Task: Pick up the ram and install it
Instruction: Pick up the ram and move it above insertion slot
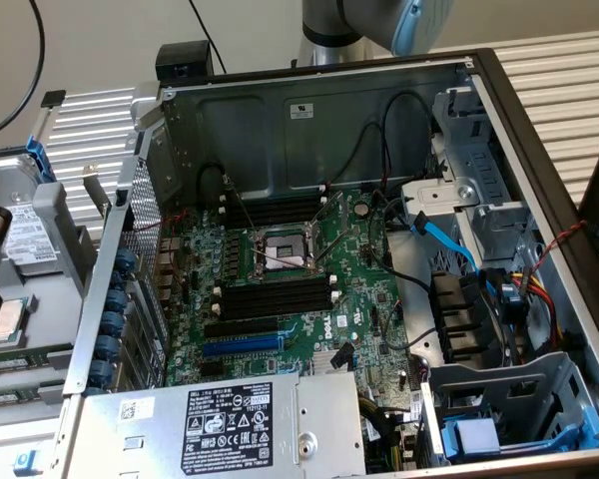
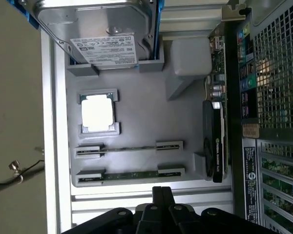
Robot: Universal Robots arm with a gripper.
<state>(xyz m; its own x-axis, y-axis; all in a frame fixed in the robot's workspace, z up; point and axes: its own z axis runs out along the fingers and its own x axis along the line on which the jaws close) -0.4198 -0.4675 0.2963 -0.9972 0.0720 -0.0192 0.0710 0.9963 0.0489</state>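
Note:
Two ram sticks stand on edge in grey holders on a grey tray [image 2: 136, 112]. The nearer ram [image 2: 132, 174] shows its green board, and the second ram [image 2: 129, 148] appears as a thin line beside it. My gripper [image 2: 161, 192] hovers just off the tray's edge, close to the nearer stick. Its dark fingers [image 2: 157, 195] are pressed together, shut, with nothing between them. In the exterior view the open case shows the motherboard [image 1: 359, 299] with long black memory slots [image 1: 280, 294] beside the processor socket [image 1: 280, 254].
The tray also carries a hard drive [image 2: 107, 34], a processor [image 2: 98, 113] and a graphics card [image 2: 216, 141] standing on edge. The case's perforated rear wall [image 2: 276, 73] borders the tray. Inside the case are a blue expansion slot [image 1: 242, 344], loose cables [image 1: 444, 239] and the power supply [image 1: 230, 419].

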